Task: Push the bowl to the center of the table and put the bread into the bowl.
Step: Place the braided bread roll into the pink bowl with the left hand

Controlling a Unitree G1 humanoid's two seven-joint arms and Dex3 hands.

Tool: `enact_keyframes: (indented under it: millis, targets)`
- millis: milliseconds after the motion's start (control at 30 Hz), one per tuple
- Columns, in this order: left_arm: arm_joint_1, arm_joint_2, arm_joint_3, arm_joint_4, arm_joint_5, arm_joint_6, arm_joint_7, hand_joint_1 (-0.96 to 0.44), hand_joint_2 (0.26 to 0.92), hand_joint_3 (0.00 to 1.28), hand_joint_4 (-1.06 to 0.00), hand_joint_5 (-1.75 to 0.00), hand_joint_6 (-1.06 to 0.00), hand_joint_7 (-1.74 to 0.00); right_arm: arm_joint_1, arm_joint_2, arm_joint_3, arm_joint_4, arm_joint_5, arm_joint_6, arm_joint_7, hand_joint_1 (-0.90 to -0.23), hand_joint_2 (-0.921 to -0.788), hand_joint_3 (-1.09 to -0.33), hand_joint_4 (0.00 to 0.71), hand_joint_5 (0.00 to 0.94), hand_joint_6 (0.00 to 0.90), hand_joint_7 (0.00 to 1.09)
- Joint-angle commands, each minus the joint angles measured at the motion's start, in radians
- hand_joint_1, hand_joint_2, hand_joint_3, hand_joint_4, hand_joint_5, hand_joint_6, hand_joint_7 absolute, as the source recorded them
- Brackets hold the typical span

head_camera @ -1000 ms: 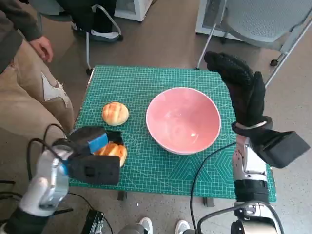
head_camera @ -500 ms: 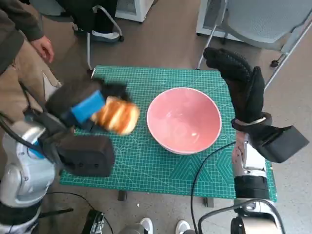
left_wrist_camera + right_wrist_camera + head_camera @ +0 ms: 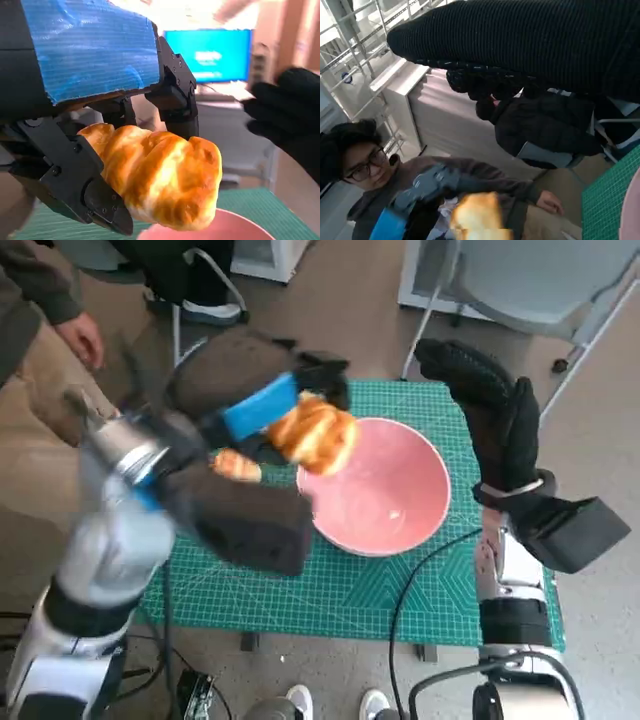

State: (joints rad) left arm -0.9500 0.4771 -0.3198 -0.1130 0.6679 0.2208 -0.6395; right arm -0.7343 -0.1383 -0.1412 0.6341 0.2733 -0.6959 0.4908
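Fingers (image 3: 100, 200) closed around bread (image 3: 315, 435), held by left hand (image 3: 265, 405) at upper centre of head view | bread poised above far-left rim of pink bowl (image 3: 400, 495), long axis tilted toward it | right hand (image 3: 495, 415) raised beyond bowl's right edge, fingers extended, nothing held | second bread (image 3: 235, 465) on green mat (image 3: 350, 585).

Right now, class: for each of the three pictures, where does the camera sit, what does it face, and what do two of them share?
Head view: on the robot's head, looking steeply down at the table; both forearms and hands show.
Left wrist view: behind the left hand, facing the held bread above the bowl.
Right wrist view: behind the right hand, facing a person.
All share the bread.
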Motion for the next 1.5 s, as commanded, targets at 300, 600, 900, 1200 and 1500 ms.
enact_keyframes:
  millis: [300,600,900,1200,1500]
  targets:
    - [-0.261,-0.181,-0.145,0.431,0.055,-0.040,0.033,0.00,0.900,0.08,-0.67,-1.33,-0.75,-0.90,0.041,-0.020,-0.011,-0.018,0.008,0.008,0.014,-0.684,-0.921,-0.821,0.168,0.001,-0.001,0.49]
    - [-0.325,-0.278,-0.195,0.634,0.060,-0.058,0.075,0.00,0.689,0.65,-0.46,-1.49,-0.47,-1.44,0.059,-0.032,-0.027,-0.038,0.015,0.023,0.004,-0.703,-0.921,-0.815,0.170,0.003,0.004,0.49]
    - [-0.344,-0.327,-0.218,0.782,0.055,-0.088,0.142,0.00,0.697,0.61,-0.50,-1.44,-0.50,-1.40,0.088,-0.025,-0.031,-0.087,0.001,0.042,-0.027,-0.715,-0.921,-0.800,0.171,0.003,0.004,0.49]
    - [-0.355,-0.329,-0.191,0.842,-0.019,-0.100,0.059,0.18,0.763,0.44,-0.57,-1.38,-0.47,-0.91,0.101,-0.020,-0.030,-0.104,-0.014,0.048,-0.061,-0.719,-0.921,-0.794,0.171,0.003,0.007,0.49]
    - [-0.368,-0.301,-0.199,0.846,-0.050,-0.099,-0.067,-0.19,0.746,0.06,-0.14,-0.27,-0.19,-0.04,0.104,-0.012,-0.023,-0.114,-0.018,0.053,-0.083,-0.719,-0.921,-0.793,0.171,0.002,0.008,0.49]
